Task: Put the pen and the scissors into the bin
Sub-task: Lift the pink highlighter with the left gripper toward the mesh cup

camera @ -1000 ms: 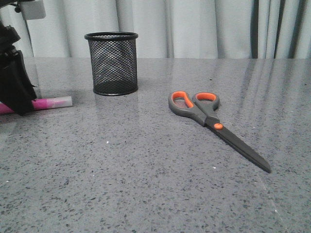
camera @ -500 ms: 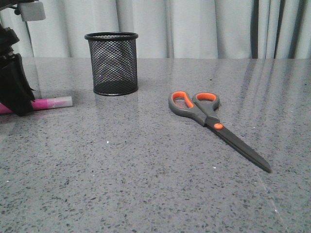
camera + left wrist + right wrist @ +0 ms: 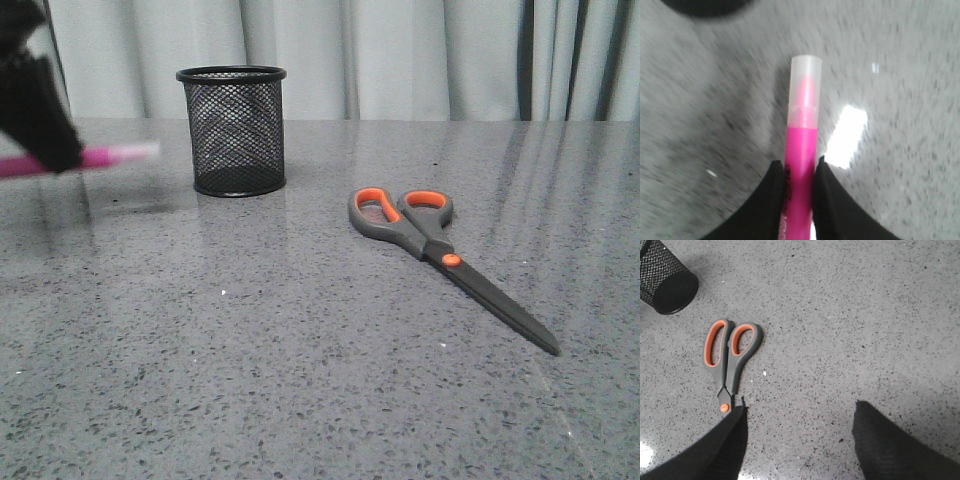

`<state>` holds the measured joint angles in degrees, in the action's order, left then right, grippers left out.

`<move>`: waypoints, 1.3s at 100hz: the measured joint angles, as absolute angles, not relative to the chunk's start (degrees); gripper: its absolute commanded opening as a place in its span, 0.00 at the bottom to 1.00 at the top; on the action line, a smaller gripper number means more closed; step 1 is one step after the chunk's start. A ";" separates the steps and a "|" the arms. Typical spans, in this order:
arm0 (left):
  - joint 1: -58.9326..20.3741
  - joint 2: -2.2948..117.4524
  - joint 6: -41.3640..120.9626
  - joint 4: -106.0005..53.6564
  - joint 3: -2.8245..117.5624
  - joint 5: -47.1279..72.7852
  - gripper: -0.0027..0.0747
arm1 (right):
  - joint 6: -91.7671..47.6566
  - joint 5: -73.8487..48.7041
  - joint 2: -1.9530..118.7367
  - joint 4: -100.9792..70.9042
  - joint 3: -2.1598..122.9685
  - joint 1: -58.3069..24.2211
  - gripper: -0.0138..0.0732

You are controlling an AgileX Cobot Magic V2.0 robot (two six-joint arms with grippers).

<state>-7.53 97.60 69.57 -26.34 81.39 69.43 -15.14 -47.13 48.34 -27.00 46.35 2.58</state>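
Grey speckled table (image 3: 300, 380), pale curtain (image 3: 400, 60) behind. Pen (image 3: 801, 150) pinched between fingers of left gripper (image 3: 800, 172), held roughly level above table at front view's left edge, whitish cap toward bin (image 3: 232, 130), well short of it; image blurred there. Bin upright on table. Scissors (image 3: 440, 255) flat on table to bin's right, closed, orange-lined loops nearer bin, blades pointing away. Right gripper (image 3: 797, 425) spread wide above table, holding nothing, one finger (image 3: 730, 440) covering scissor blades in right wrist view.

Both hands (image 3: 800, 185) (image 3: 797, 440) have matte black, tapered, finely textured fingers
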 measured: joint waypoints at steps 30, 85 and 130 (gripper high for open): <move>-7.53 95.08 71.11 -45.25 88.51 66.70 0.01 | -15.14 -47.13 48.34 -27.00 46.35 2.58 0.63; -7.66 98.20 89.41 -83.84 87.17 60.47 0.01 | -15.14 -48.10 48.34 -27.00 46.35 2.58 0.63; -7.66 106.12 99.51 -88.52 84.13 60.12 0.01 | -15.14 -48.10 48.60 -27.00 46.35 2.58 0.63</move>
